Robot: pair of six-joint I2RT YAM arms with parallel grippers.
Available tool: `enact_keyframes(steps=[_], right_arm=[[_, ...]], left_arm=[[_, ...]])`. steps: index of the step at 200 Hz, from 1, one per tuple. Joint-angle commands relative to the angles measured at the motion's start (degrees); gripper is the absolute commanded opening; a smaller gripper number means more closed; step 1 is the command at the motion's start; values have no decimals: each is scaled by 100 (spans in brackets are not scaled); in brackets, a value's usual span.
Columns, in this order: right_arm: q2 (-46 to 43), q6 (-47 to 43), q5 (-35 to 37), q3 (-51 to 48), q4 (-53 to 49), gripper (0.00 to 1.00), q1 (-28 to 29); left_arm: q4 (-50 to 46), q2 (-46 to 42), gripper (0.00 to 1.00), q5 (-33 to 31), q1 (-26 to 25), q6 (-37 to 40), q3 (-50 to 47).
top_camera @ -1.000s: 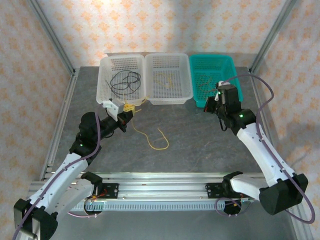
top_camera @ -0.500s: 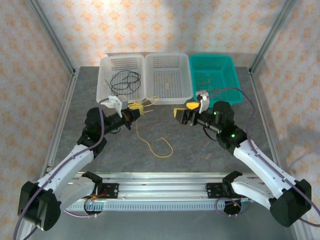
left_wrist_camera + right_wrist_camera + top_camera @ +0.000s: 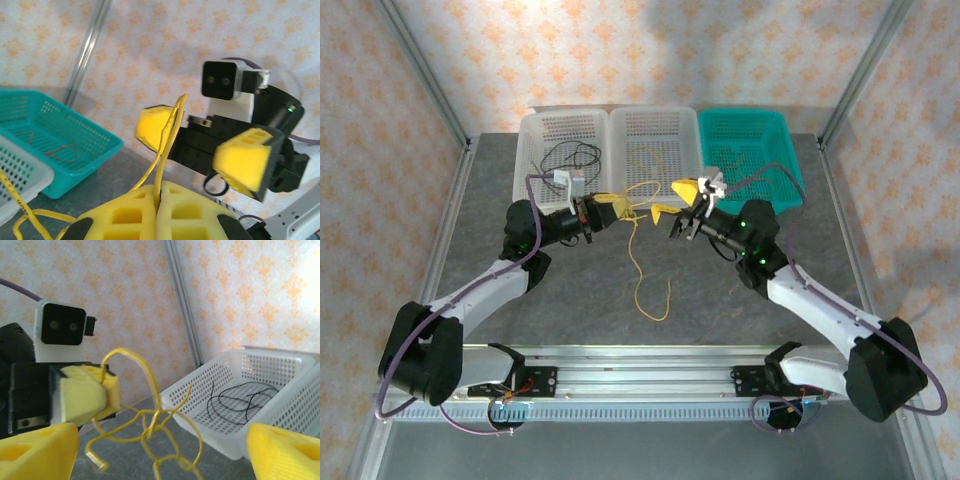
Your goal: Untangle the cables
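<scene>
Along the far edge of the grey table (image 3: 750,300), three baskets in a row, touching side to side. On the left, a white basket (image 3: 532,140) with thin black cables (image 3: 570,158) curled loosely on its floor; from the right wrist, the same black loops (image 3: 240,400) inside the perforated white wall (image 3: 200,375). In the middle, a second white basket (image 3: 655,118), with what look like faint yellow strands on its floor, too small to tell for certain. On the right, a teal basket (image 3: 786,150) with thin orange-brown cables (image 3: 732,162) inside, also plain from the left wrist as reddish curls (image 3: 60,152) on the teal mesh (image 3: 95,145). Just in front of the middle basket, lifted above the table: left gripper (image 3: 610,205) with pads pressed together on a yellow cable (image 3: 638,262), pinched tight between the two yellow fingertips (image 3: 159,197). From that grip, a loop arching up and back down, a knotted tangle beside the pads (image 3: 150,425), and a long tail down to the table, ending in a loop near the centre. Facing it closely, right gripper (image 3: 672,200) with jaws spread wide, nothing pinched; tangle hanging in the gap between its two yellow fingers (image 3: 35,452), no contact visible.
</scene>
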Motion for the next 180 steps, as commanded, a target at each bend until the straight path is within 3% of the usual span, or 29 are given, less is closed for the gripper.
enact_keyframes(steps=[1, 32, 45, 70, 102, 110, 124, 142, 180], right_arm=[[279, -484, -111, 376, 242, 84, 18], [577, -598, -441, 718, 210, 75, 17], [706, -575, -749, 910, 176, 67, 17], [772, -600, -868, 1163, -116, 37, 17], [447, -556, 17, 1170, -729, 0, 21], [391, -428, 295, 1256, -959, 0, 17], [302, -216, 684, 1362, -1203, 0, 17], [159, 170, 1412, 1408, -1342, 0, 17], [-66, 849, 1949, 1577, -1655, 0, 21]], left_arm=[[877, 48, 0, 476, 15, -395, 167], [806, 114, 0, 604, 15, -358, 174], [792, 162, 0, 642, 15, -348, 190], [592, 174, 0, 551, 15, -197, 223], [-621, -251, 0, -432, 24, 851, 199], [-896, -398, 12, -656, 24, 1058, 206], [-1226, -644, 42, -1055, 22, 1302, 154], [-1679, -1038, 68, -1765, 24, 1630, -12], [-1534, -1461, 75, -2386, -161, 1930, -690]])
